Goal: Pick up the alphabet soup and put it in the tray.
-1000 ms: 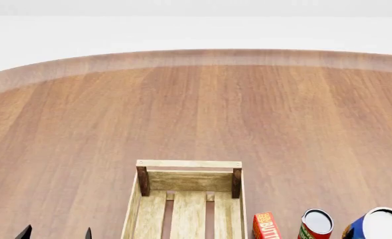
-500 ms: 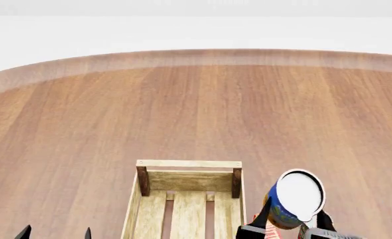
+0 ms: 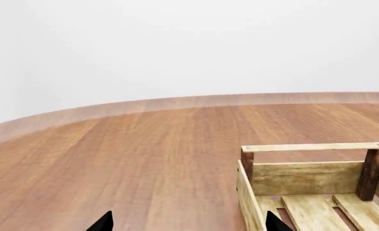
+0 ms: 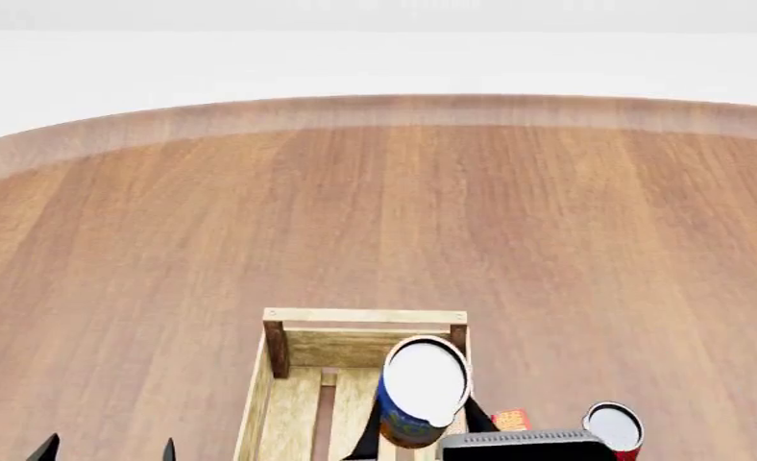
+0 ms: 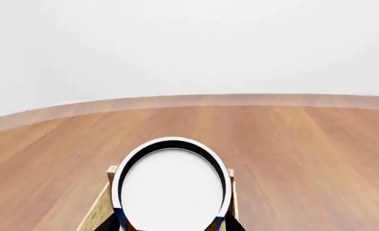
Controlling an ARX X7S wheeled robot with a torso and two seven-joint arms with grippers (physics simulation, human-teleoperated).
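The alphabet soup (image 4: 424,382), a blue-labelled can with a whitish round top, hangs tilted over the right half of the tray (image 4: 364,316), near its far end. My right gripper (image 4: 420,434) is shut on the can's sides, one dark finger on each side. In the right wrist view the can's top (image 5: 170,192) fills the middle, with the tray's far end plank (image 5: 97,211) behind it. My left gripper (image 4: 109,451) is open and empty, left of the tray. In the left wrist view its fingertips (image 3: 103,223) stand wide apart beside the tray (image 3: 312,147).
A small red can with a white top (image 4: 612,427) and an orange-red box (image 4: 511,420) stand on the wooden table right of the tray. The round table's far edge (image 4: 378,108) curves across the back.
The soup can stood on the table at the far right. My right gripper took it, lifted it and carried it left, from beside the tray to over the tray. The left gripper has not moved.
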